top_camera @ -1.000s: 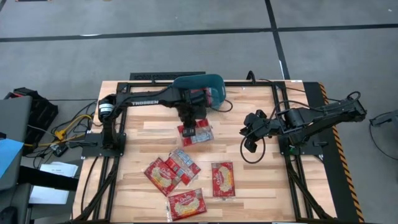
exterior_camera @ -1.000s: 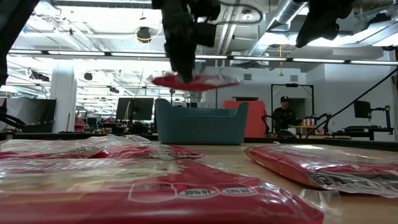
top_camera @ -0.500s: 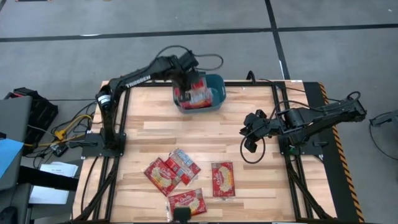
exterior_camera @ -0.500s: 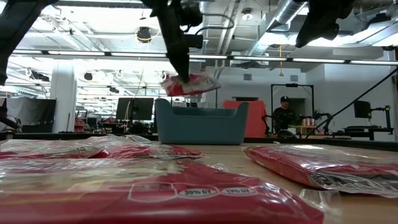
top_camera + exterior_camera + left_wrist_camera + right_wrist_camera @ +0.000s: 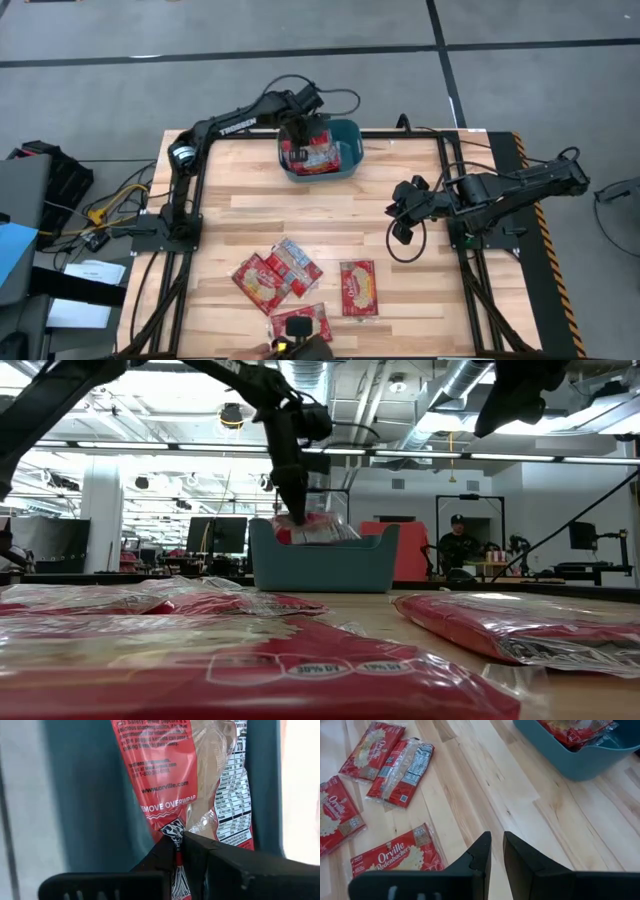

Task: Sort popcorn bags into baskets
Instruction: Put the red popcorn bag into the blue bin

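Note:
My left gripper (image 5: 297, 138) reaches down into the teal basket (image 5: 351, 166) at the table's far edge and is shut on a red popcorn bag (image 5: 167, 770). In the low view this bag (image 5: 318, 530) sticks up just above the basket's rim (image 5: 320, 550). More red bags (image 5: 325, 158) lie inside the basket. Several bags lie flat near the table's near edge: (image 5: 260, 282), (image 5: 298, 265), (image 5: 357, 288). My right gripper (image 5: 402, 222) waits above the table's right half, fingers nearly together on nothing (image 5: 497, 842). My left gripper pinches the bag's crimped end seam (image 5: 174, 829) between its two fingers, coming from above and pointing down. The bag hangs below the fingers, inside the basket, with its printed back showing. Whether its lower end rests on the bags beneath is hidden.
Bare wood spans the middle of the table between the basket and the loose bags. The right wrist view shows four loose bags (image 5: 402, 767) and the basket's corner (image 5: 580, 762). One loose bag (image 5: 300, 322) lies at the near edge. A person stands far off in the room (image 5: 457, 545).
My left gripper has carried the bag from above the table's middle toward the far edge, over the basket, then down into it. The bag, first held level high in the air, now hangs within the basket walls. The right arm has kept still.

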